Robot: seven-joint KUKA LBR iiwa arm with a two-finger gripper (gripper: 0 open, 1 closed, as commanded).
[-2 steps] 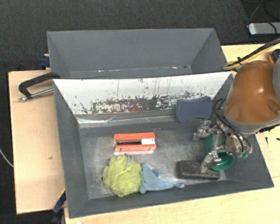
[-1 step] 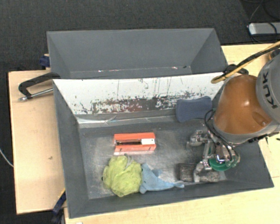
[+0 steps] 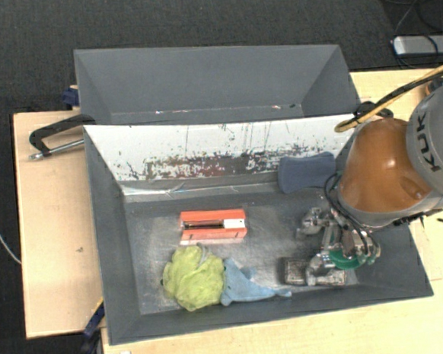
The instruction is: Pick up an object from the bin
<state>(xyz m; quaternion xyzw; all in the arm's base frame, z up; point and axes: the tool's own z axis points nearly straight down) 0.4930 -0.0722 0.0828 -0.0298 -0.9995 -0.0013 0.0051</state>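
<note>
Dark carpet (image 3: 12,44) lies behind and beside the scene, and on a light wooden tabletop sits the grey bin (image 3: 109,219), its tall back wall scuffed with reddish-brown marks along the lower edge. The arm (image 3: 435,144) comes in from the right, and its rounded orange cover (image 3: 381,171) hangs over the bin's right side. Against the back wall, just left of the cover, a blue-grey pad (image 3: 303,171) rests where the wall meets the floor. At front left a yellow-green fuzzy cloth (image 3: 193,280) lies bunched in a lump. Touching its right side, a light blue cloth (image 3: 244,287) spreads flat towards the middle of the front wall. Behind these two, and apart from them, an orange stapler (image 3: 213,226) lies lengthwise on the bin floor, parallel with the back wall. The gripper (image 3: 329,257) is low in the front right corner, below the cover, amid its own metal parts and cables. Directly at it, on the floor beside the front wall, lies a small dark grey block (image 3: 299,271), just right of the light blue cloth's tip. This is the thing nearest the gripper. It cannot be told whether the gripper is released or clenched, nor whether it grasps the block. A small green piece (image 3: 346,260) shows at the gripper's right side, but whether it belongs to the robot or to the bin cannot be told.
</note>
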